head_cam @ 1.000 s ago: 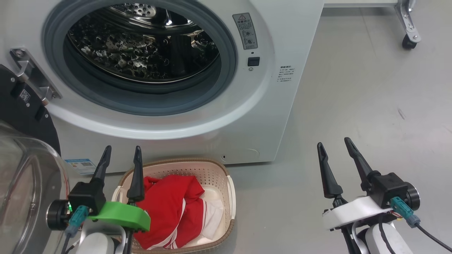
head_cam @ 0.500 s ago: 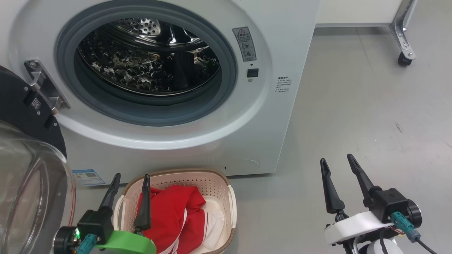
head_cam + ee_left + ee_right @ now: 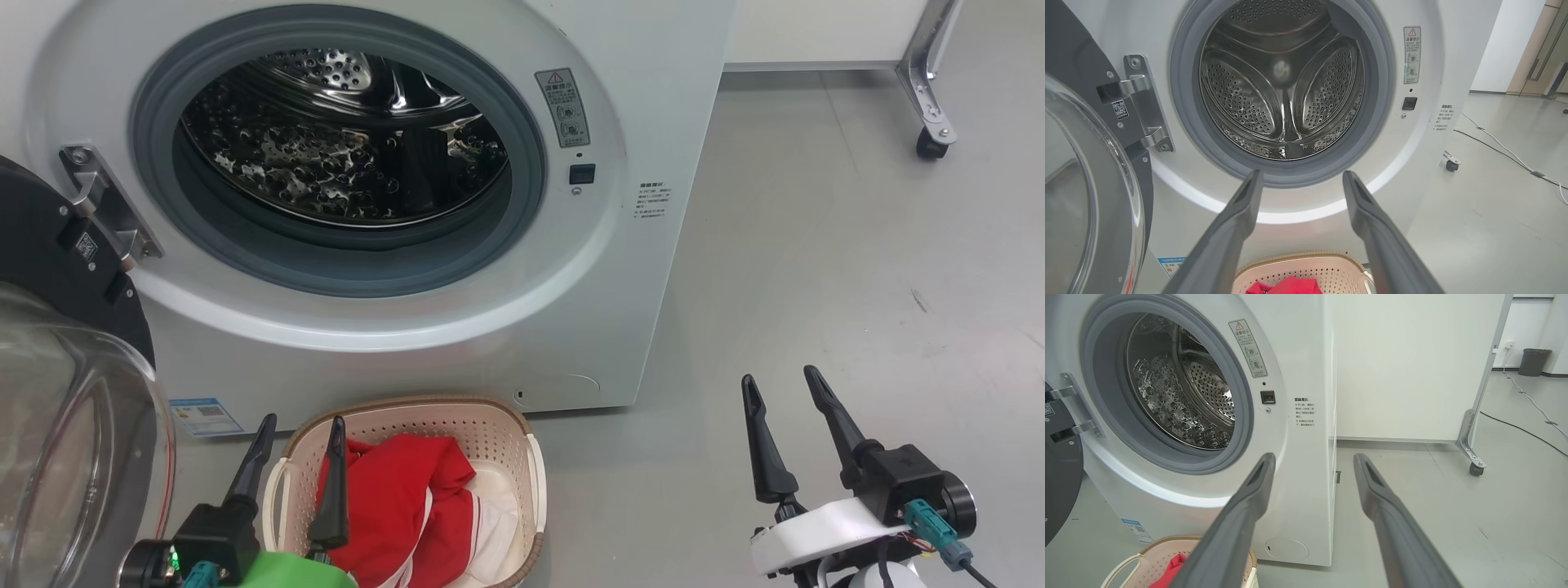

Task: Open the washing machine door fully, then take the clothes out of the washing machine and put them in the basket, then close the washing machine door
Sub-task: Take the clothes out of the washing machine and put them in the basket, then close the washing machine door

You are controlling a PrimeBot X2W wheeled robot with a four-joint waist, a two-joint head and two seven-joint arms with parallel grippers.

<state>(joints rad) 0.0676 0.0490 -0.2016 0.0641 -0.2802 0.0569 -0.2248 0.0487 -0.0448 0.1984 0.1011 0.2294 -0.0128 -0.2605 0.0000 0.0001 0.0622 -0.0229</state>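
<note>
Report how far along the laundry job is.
Done: the washing machine door stands swung open at the left, the drum looks empty, and the clothes lie in the basket. In hand: nothing; the left gripper and right gripper are both open and hold nothing. Left: closing the door.

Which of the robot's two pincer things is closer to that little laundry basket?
Left. The left tool hangs over the left edge of the basket. The right tool is well off to the basket's right, over bare floor.
</note>
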